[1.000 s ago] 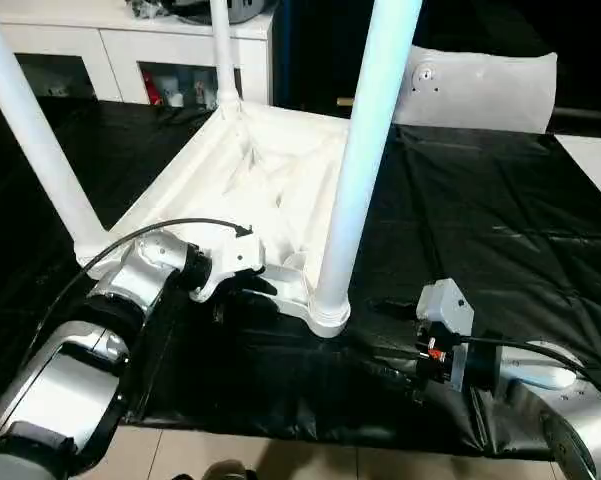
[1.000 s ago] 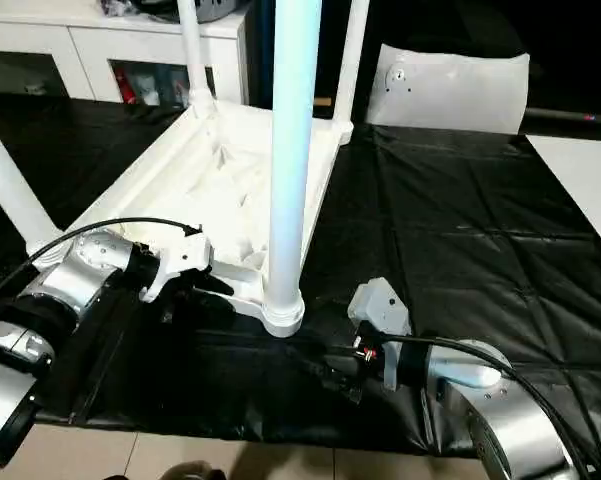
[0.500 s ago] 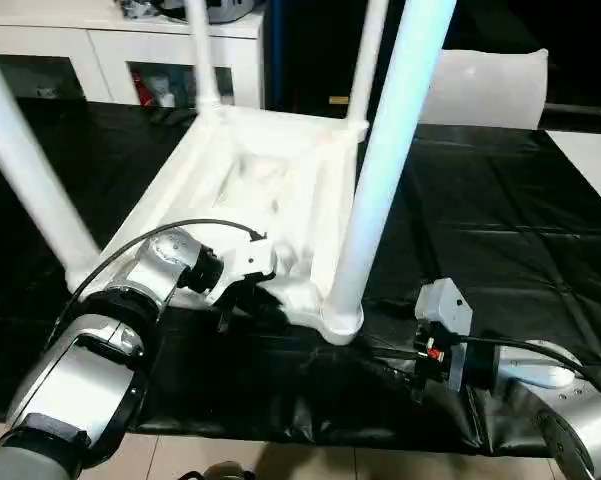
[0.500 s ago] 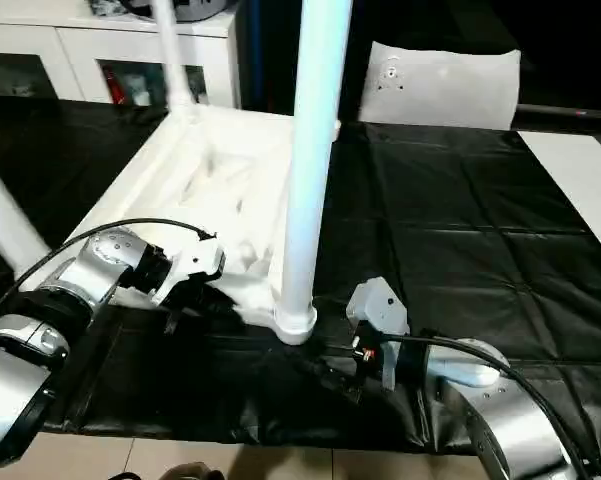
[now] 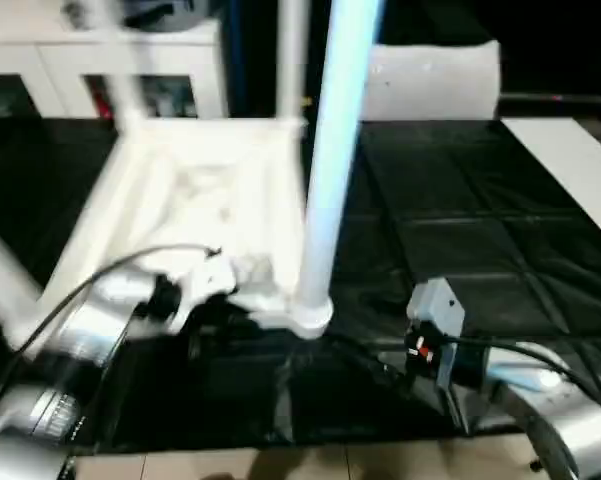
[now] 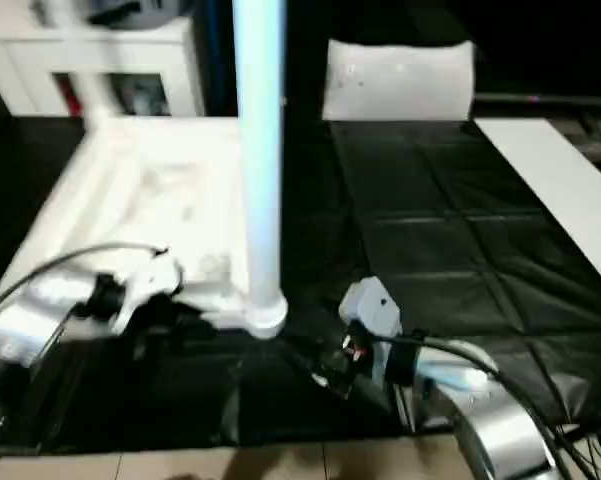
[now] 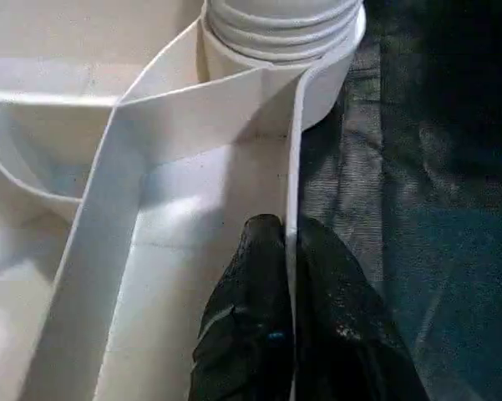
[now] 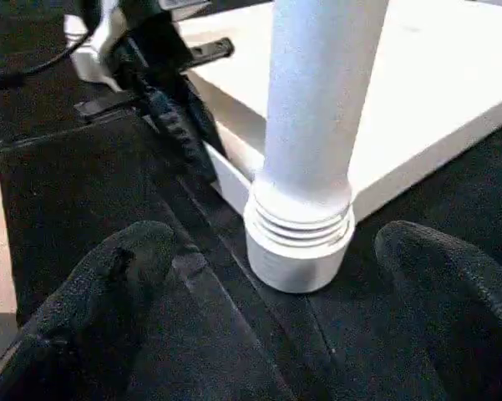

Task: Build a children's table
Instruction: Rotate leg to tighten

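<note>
the left gripper (image 7: 288,251) pinched the children's table (image 5: 210,190) rim. the nearest leg (image 8: 313,125) stood upright just ahead, between the right gripper (image 8: 292,284) and its spread fingers.

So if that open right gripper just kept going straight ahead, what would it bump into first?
Most likely the near leg of the children's table, at its ribbed base, which stands dead ahead between the right gripper jaws.

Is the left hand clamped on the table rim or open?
Shut on it: the left hand has one black finger on each side of the children's table rim wall.
</note>
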`<state>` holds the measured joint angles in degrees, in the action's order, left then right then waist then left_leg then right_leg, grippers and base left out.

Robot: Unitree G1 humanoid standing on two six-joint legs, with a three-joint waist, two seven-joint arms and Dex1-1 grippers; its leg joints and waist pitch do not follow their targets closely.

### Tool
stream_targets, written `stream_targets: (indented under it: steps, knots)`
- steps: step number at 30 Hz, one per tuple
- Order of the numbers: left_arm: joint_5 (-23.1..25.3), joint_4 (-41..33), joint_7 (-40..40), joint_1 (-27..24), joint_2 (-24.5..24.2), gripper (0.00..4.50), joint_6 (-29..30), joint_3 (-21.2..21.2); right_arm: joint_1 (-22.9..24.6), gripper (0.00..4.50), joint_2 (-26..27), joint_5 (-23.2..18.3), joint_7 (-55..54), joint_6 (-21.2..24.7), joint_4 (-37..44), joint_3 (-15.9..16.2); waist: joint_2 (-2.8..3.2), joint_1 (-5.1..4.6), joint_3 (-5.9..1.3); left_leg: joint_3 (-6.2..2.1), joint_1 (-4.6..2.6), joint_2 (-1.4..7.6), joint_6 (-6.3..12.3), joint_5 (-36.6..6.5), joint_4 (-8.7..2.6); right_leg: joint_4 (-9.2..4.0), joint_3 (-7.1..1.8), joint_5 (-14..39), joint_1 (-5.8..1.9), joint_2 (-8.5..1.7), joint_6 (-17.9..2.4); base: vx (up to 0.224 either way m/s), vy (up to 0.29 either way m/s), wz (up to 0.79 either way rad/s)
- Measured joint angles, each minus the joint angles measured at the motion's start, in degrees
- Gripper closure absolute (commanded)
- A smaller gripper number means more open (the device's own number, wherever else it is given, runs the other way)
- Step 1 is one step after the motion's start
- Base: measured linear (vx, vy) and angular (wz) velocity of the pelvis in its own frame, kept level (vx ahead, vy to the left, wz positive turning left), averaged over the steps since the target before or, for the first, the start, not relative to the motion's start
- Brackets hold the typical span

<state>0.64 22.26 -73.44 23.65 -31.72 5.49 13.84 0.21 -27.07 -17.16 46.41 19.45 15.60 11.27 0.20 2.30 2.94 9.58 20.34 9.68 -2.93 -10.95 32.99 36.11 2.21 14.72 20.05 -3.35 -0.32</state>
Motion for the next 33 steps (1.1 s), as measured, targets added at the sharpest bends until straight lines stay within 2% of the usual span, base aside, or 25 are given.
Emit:
stream_targets:
  steps: [4,6,8,9,12,14,25,27,29,32,33]
  knots:
    - [-0.48,-3.52,-0.02,-1.65,-0.53,4.45,0.09,-0.06,-0.08,0.00,0.29,0.04,-0.26,0.00,0.01,0.45,-0.02,1.19,0.01,0.07,0.01,0.06,0.04,0.02,-0.02,0.00,0.07,0.13,0.24,0.02,-0.05,0.000,0.000,0.00]
    - [-0.70,-4.60,0.20,-1.63,0.07,4.45,1.59,-0.08,-0.29,0.00,0.61,0.06,-0.47,0.00,0.01,0.54,-0.01,1.69,0.00,0.12,0.38,0.05,0.31,0.19,0.05,0.02,0.04,0.12,0.62,0.01,-0.06,0.000,0.000,0.00]
    - [-1.06,-6.65,0.69,-1.69,1.04,4.04,4.77,-0.08,-0.32,0.00,0.67,0.33,-1.00,0.00,-0.04,0.55,0.00,2.03,0.00,0.12,0.78,0.06,0.36,0.17,0.22,0.06,0.03,0.07,0.96,0.00,-0.06,0.000,0.000,0.00]
    - [-1.66,-7.64,1.49,-2.07,1.96,4.04,6.12,-0.13,-0.34,0.00,0.73,0.80,-1.29,0.01,-0.07,0.54,0.00,2.14,0.00,0.14,0.84,0.06,0.45,0.11,0.33,0.06,0.02,0.06,0.99,0.00,-0.06,0.000,0.000,0.00]
    - [-3.45,-9.05,3.73,-3.15,3.32,3.63,7.08,-0.51,-0.43,0.00,1.04,0.95,-1.78,0.02,-0.07,0.50,-0.12,2.59,0.02,0.13,0.88,0.11,0.51,0.07,0.48,0.07,0.08,0.06,0.98,0.00,-0.06,0.000,0.000,0.00]
    - [-3.27,-8.99,5.12,-3.25,3.87,3.55,7.01,-0.50,-0.46,0.00,1.02,0.96,-2.05,0.02,-0.08,0.48,-0.11,2.87,0.02,0.13,0.84,0.13,0.50,0.07,0.54,0.10,0.08,0.02,0.91,0.00,-0.04,0.000,0.000,0.00]
    - [-1.37,-9.61,8.00,-2.75,4.24,3.55,8.13,1.20,-0.47,0.00,1.06,1.35,-2.26,-0.19,-0.44,0.43,-0.08,3.12,-0.03,0.14,0.79,0.15,0.17,0.00,0.70,0.10,0.04,-0.29,0.79,0.00,-0.04,0.000,0.000,0.00]
    - [-1.11,-9.50,8.12,-2.69,4.25,3.83,7.83,1.20,-0.47,0.00,1.10,1.49,-2.26,-0.53,-1.02,0.43,-0.07,3.14,-0.04,0.14,0.79,0.15,0.17,0.03,0.70,0.10,0.05,-0.31,0.79,0.00,-0.04,0.000,0.000,0.00]
    - [-1.42,-9.09,8.00,-2.55,4.35,3.83,7.62,1.12,-0.49,0.00,1.17,1.80,-2.26,-1.38,-1.81,0.43,-0.07,3.19,-0.04,0.14,0.78,0.16,0.17,0.06,0.70,0.10,0.05,-0.33,0.79,0.00,-0.04,0.000,0.000,0.00]
    - [-1.54,-8.46,7.39,-2.28,4.27,4.26,7.14,1.13,-0.61,0.00,1.27,1.94,-2.20,-1.96,-3.47,0.43,-0.07,3.19,-0.04,0.15,0.79,0.16,0.20,0.09,0.72,0.10,0.03,-0.40,0.79,0.00,-0.03,0.000,0.000,0.00]
    - [-1.56,-8.40,7.06,-2.23,4.13,4.26,6.99,1.22,-0.69,0.00,1.26,1.93,-2.15,-2.09,-3.78,0.40,-0.08,3.14,-0.04,0.15,0.80,0.16,0.20,0.10,0.73,0.10,0.03,-0.42,0.79,0.00,-0.03,0.000,0.000,0.00]
